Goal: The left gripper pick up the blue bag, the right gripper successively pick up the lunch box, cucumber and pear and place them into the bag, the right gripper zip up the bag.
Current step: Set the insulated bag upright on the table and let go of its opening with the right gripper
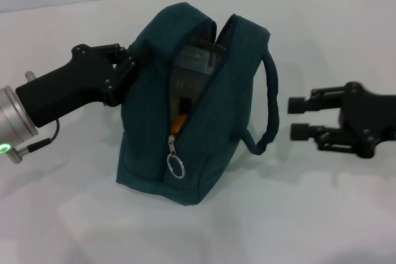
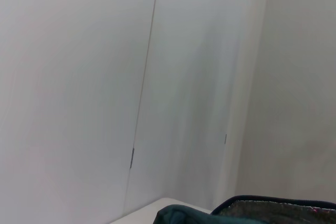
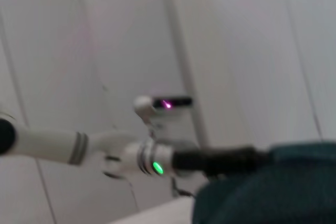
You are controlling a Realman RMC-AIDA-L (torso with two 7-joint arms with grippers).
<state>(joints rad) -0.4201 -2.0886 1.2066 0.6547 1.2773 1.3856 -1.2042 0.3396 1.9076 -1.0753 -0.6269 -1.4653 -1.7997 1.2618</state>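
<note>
Head view shows the left hand [image 1: 124, 66] clamped on the blue bag [image 1: 204, 122]'s left edge to keep it upright on the white surface [image 1: 309, 227], zipper pull [image 1: 176, 160] low, while the right hand [image 1: 300, 117], jaws apart and empty, moves beside the strap.

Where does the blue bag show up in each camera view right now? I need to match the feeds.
Head view: the blue bag stands mid-frame, zipper open, between both grippers.
Left wrist view: only its top rim at the bottom edge.
Right wrist view: a dark teal mass in the lower right corner.
Shared landmark: the left gripper at the bag's side, whose arm also shows in the right wrist view.
</note>
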